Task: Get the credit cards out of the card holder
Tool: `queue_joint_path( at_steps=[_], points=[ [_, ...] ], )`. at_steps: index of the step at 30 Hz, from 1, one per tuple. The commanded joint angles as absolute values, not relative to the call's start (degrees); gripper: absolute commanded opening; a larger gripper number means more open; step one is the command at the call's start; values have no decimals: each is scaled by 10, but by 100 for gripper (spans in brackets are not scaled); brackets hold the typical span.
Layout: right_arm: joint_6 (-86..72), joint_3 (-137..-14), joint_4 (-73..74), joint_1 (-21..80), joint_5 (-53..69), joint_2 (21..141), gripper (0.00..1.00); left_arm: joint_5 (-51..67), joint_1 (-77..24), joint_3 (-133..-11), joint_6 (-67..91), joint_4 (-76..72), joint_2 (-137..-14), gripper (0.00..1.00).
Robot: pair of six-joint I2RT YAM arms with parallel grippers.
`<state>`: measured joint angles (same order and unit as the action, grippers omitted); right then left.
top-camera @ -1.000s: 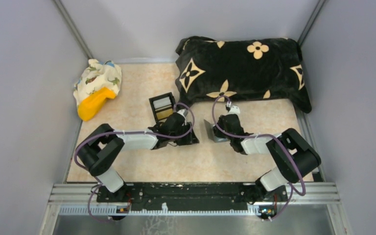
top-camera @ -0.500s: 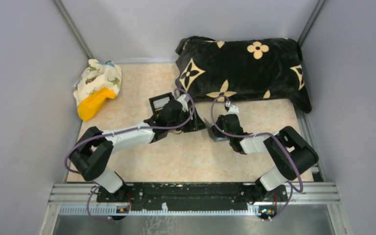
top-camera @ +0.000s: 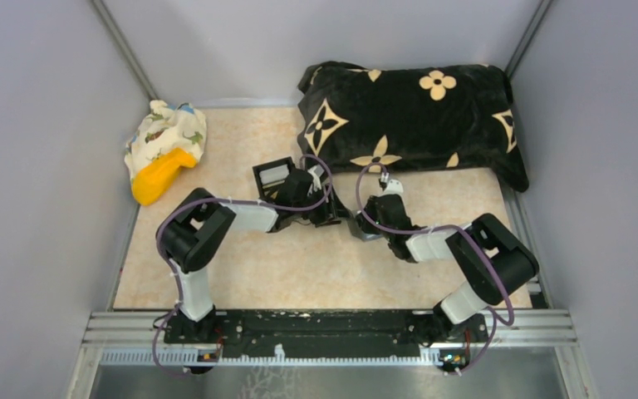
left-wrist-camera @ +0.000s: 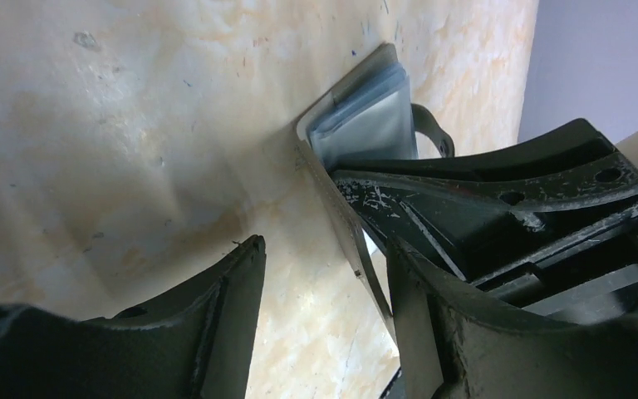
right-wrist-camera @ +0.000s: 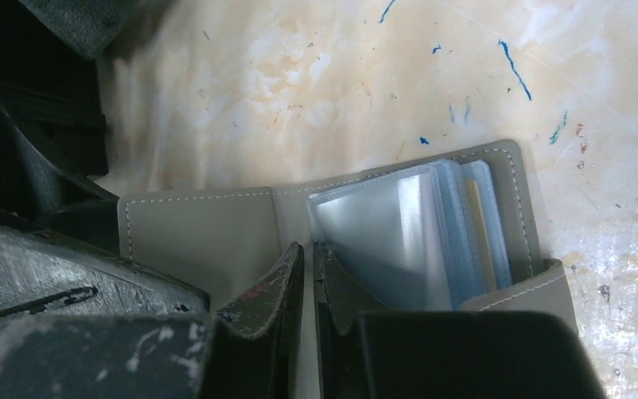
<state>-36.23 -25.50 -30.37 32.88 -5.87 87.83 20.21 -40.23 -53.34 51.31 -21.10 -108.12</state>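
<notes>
The grey card holder (right-wrist-camera: pixel 199 233) lies open on the table, its clear sleeves (right-wrist-camera: pixel 432 241) holding light-blue cards. My right gripper (right-wrist-camera: pixel 307 248) is closed to a thin slit at the holder's middle fold and holds it there. In the top view the holder (top-camera: pixel 357 226) is mostly hidden under the right gripper (top-camera: pixel 371 223). My left gripper (left-wrist-camera: pixel 324 245) is open and empty, low over the table. The holder's cover edge (left-wrist-camera: pixel 332 199) runs just inside its right finger, and the sleeves (left-wrist-camera: pixel 365 116) lie beyond. In the top view the left gripper (top-camera: pixel 332 214) is just left of the holder.
A black box with gold and silvery compartments (top-camera: pixel 272 176) stands behind the left gripper. A black pillow with beige flowers (top-camera: pixel 411 116) fills the back right. A patterned cloth with a yellow object (top-camera: pixel 164 150) lies at the back left. Grey walls close in both sides.
My left arm reached out toward the black box, then folded its elbow up and swung the gripper right, close to the holder. The right gripper stayed on the holder.
</notes>
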Motion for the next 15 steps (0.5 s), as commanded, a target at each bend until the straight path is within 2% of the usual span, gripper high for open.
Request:
queue_joint_path(
  at_steps=[1,9,15],
  points=[
    [-362,-239,-274,339,-50,889,11,221,-403,-529,524,-240,-1073,61],
    [-362,-235,-276,340,-54,892,11,207,-403,-541,518,-212,-992,61],
    [-363,-236,-278,340,-52,892,11,198,-403,-582,520,-201,-990,61]
  ],
)
